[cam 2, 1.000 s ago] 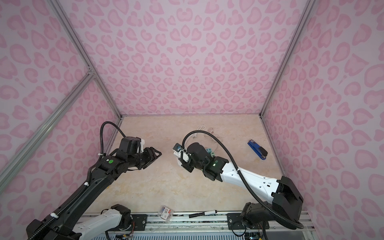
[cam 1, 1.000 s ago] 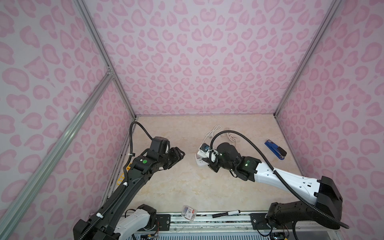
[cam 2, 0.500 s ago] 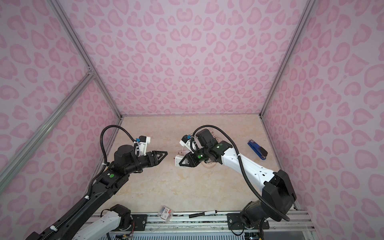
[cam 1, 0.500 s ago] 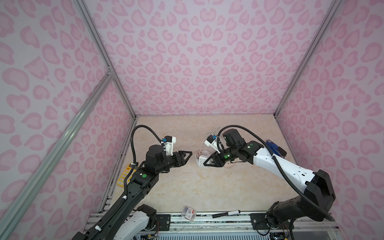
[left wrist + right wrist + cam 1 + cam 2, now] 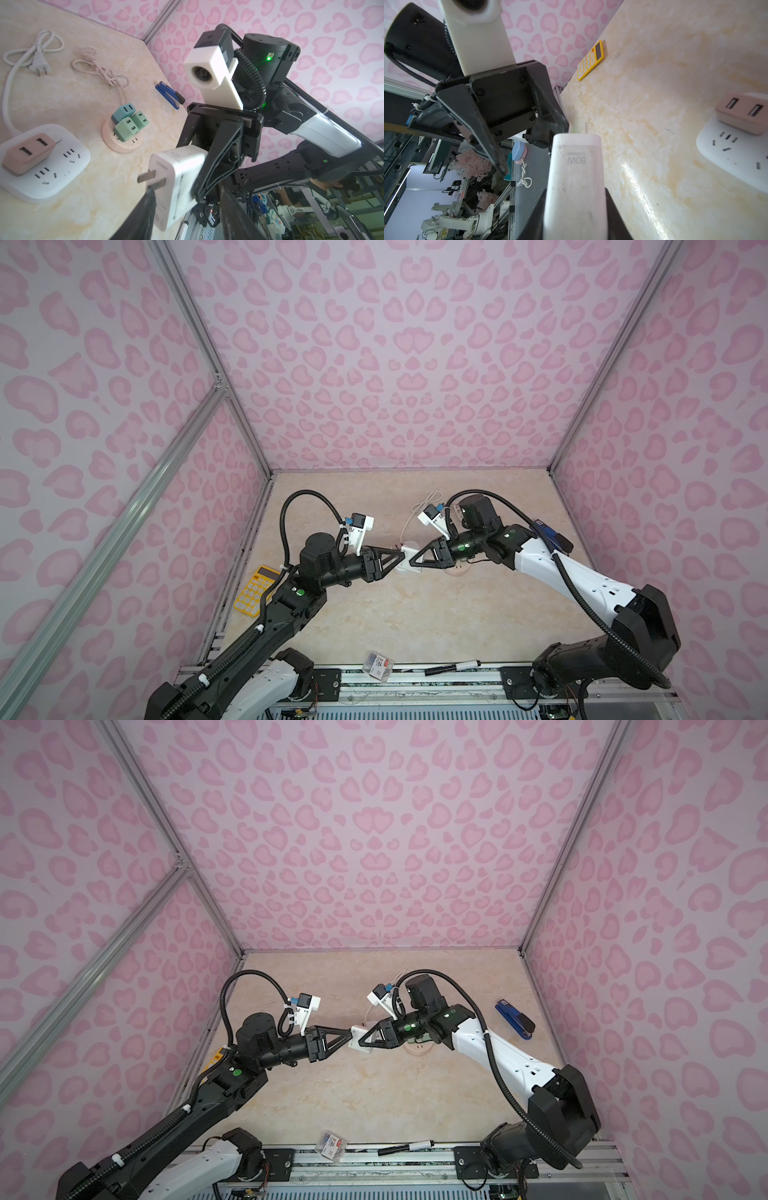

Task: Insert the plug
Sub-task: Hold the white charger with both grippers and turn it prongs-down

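The plug [image 5: 176, 166] is a white charger block with two flat prongs [image 5: 151, 177], held level above the table. My right gripper [image 5: 575, 191] is shut on its body [image 5: 575, 166], seen in both top views [image 5: 413, 562] [image 5: 361, 1040]. My left gripper [image 5: 187, 189] faces it tip to tip [image 5: 401, 558] [image 5: 349, 1036], open, with its fingers straddling the prong end. One left finger [image 5: 145, 212] lies against the plug beside the prongs; the other stands apart. A white power strip [image 5: 62, 176] [image 5: 737, 158] carrying a pink adapter [image 5: 27, 153] lies below.
A round pink socket [image 5: 124, 145] [image 5: 457, 570] holds three green adapters. A blue stapler [image 5: 552, 535] [image 5: 515, 1019] lies at the right, a yellow calculator [image 5: 253, 591] by the left wall. Loose cords [image 5: 39, 62] lie behind. A marker [image 5: 453, 667] and a small box [image 5: 378, 664] sit on the front rail.
My right gripper has lifted the plug and turned it level toward the left. My left gripper has swung in to meet it, and its jaws have narrowed around the prong end.
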You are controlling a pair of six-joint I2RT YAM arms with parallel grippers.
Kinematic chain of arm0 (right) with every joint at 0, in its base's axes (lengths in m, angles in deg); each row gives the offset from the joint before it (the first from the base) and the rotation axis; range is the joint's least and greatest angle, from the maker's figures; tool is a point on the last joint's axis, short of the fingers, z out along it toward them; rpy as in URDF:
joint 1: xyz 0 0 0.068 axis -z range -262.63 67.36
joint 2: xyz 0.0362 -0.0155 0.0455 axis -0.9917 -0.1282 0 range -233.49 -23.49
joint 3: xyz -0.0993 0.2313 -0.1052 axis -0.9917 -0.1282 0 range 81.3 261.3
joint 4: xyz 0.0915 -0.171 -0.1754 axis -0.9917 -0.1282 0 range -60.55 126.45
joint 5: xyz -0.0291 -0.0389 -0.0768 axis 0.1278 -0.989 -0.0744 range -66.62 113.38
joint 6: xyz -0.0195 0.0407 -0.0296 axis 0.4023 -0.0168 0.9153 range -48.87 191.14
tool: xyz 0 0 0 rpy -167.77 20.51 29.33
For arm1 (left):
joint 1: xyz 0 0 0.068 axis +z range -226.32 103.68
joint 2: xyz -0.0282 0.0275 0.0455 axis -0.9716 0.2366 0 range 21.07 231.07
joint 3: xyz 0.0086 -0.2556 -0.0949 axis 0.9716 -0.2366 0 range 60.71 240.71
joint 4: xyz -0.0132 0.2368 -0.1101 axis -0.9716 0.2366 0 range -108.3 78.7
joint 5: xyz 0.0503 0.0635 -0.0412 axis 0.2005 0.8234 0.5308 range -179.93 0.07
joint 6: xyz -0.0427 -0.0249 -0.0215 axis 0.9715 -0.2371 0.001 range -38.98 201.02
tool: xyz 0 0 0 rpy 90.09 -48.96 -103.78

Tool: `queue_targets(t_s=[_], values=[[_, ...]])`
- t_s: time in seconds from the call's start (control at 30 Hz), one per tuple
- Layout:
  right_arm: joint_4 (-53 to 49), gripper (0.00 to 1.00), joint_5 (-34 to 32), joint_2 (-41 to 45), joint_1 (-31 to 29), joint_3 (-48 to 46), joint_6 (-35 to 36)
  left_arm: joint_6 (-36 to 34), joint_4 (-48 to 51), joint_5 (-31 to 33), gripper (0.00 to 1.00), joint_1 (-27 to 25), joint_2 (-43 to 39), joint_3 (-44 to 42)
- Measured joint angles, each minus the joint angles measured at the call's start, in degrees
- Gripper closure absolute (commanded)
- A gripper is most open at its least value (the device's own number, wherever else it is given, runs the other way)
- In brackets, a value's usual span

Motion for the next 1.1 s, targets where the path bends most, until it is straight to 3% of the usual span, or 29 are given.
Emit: queue_targets(t_s=[0.33, 0.8, 1.1], values=[[1.9, 1.0, -0.4, 1.7, 0.5, -2.0, -3.3, 0.0, -2.2, -1.3, 0.49, -0.6, 3.4, 1.0], [-0.7, 1.0, 1.4, 1.8, 2.7, -1.7, -0.1, -2.0, 3.6, 3.4, 0.52, -0.7, 3.4, 1.9], [7.2, 1.0, 6.2, 1.7, 2.4, -4.3, -4.6, 1.2, -1.8, 1.0, 0.51, -0.6, 4.5, 0.9]])
